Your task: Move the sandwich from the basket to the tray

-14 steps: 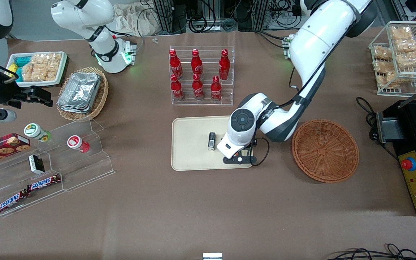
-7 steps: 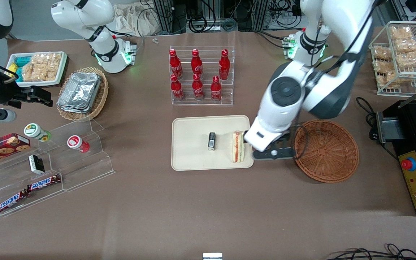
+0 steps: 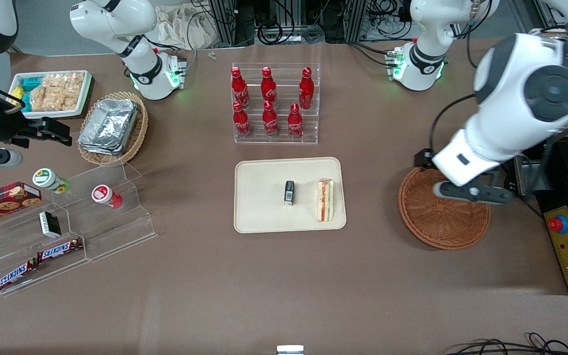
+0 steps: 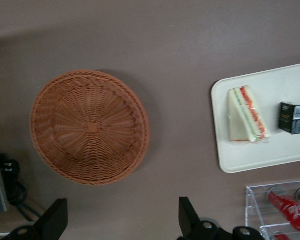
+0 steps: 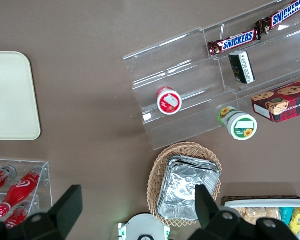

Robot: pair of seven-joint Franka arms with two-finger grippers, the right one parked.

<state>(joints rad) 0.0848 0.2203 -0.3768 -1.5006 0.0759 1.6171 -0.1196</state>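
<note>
While your right arm hangs high toward its own end of the table, the gripper (image 3: 472, 191) sits above the basket (image 3: 443, 217), over the part of its rim farther from the front camera. Your wrist camera shows the two fingers (image 4: 54, 220) spread wide apart with nothing between them, so the tool is released. Below it you have the round reddish-brown wicker basket (image 4: 89, 127), and its bowl holds nothing. Beside the basket, toward the parked arm's end, lies the cream tray (image 3: 264, 217), flat on the brown table (image 3: 284, 286). Just above the tray in the front view stands a clear rack of red bottles (image 3: 275, 105). Your sandwich (image 3: 325, 199) rests on the tray near the edge closest to the basket, lying with its red and green filling showing (image 4: 246, 121). A small black packet (image 3: 289, 192) sits near the middle of the tray, just beside the sandwich and apart from it.
</note>
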